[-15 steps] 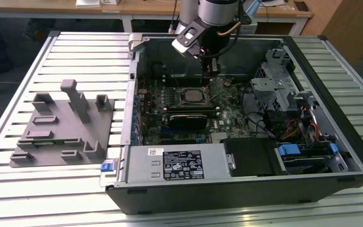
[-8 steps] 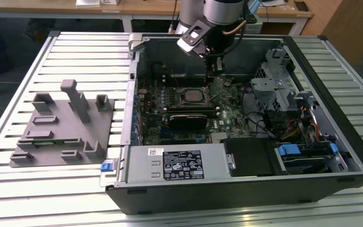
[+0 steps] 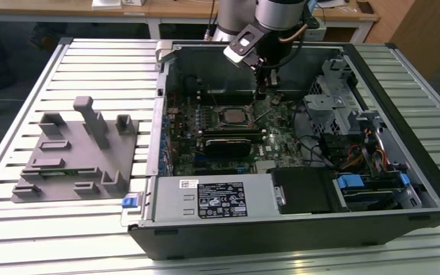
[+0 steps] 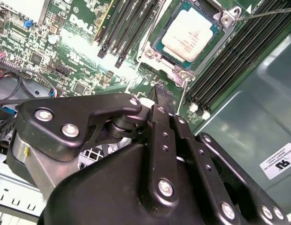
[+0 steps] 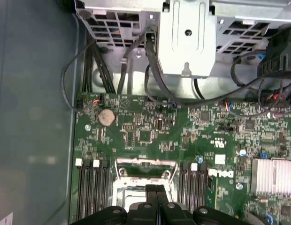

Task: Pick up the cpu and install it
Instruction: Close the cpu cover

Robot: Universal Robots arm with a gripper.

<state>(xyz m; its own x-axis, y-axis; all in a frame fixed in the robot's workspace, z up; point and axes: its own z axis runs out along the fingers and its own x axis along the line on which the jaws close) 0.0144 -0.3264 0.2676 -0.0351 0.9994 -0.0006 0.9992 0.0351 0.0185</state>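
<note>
1. Exterior view
   - Slatted metal table carrying an open computer case and, on the exterior view's left, a grey block with upright posts, well apart from the arm
   - Arm reaching down into the case from the far side; gripper low over the green circuit board
   - The cpu: pale silvery square lying flat in the black socket on the board, just beside the gripper tip, toward the exterior view's left, not touching it
   - Labelled metal box along the near edge of the case; grey drive cage on the exterior view's right

2. Second wrist view
   - Gripper: black fingers pressed together to one narrow tip, nothing held between them
   - The cpu seated level inside the metal socket frame, clear of the fingertips
   - Rows of black memory slots on either side of the socket
   - Grey-green case wall with a white label

3. First wrist view
   - Gripper: fingers closed against each other, only a thin seam showing, empty
   - Socket frame directly beyond the tip
   - Round coin battery and finned silver cooler on the circuit board
   - Metal drive cage past the board edge, with black cables looping beside it
</note>
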